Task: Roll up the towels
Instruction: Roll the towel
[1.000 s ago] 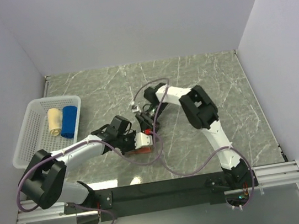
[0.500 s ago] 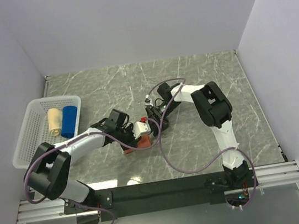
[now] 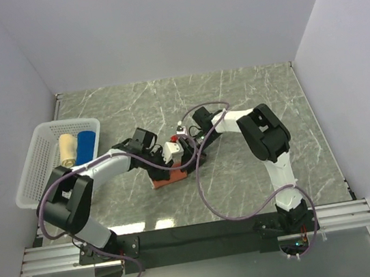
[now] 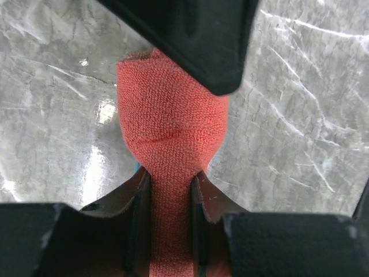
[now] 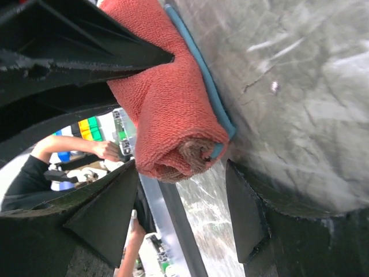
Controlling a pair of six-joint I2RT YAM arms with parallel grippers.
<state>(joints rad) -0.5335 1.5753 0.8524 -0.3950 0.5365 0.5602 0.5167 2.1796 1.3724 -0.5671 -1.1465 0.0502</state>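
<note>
The rust-orange towel (image 3: 168,178) lies partly rolled on the marble table, its flat tail trailing toward the near edge. My left gripper (image 3: 172,152) is shut on the roll; in the left wrist view its fingers (image 4: 138,196) pinch the orange towel (image 4: 170,115) tightly. My right gripper (image 3: 184,139) is open at the roll's other end. In the right wrist view its jaws stand apart on either side of the rolled end (image 5: 179,144), which shows teal edging (image 5: 202,63). A beige roll (image 3: 67,150) and a blue roll (image 3: 87,147) lie in the basket.
The white lattice basket (image 3: 36,174) stands at the left edge of the table. Purple cables loop around both arms near the towel. White walls enclose the table on three sides.
The left gripper has moved slightly away from the near edge, toward the table's middle. The flat orange tail now shows in front of the left gripper.
</note>
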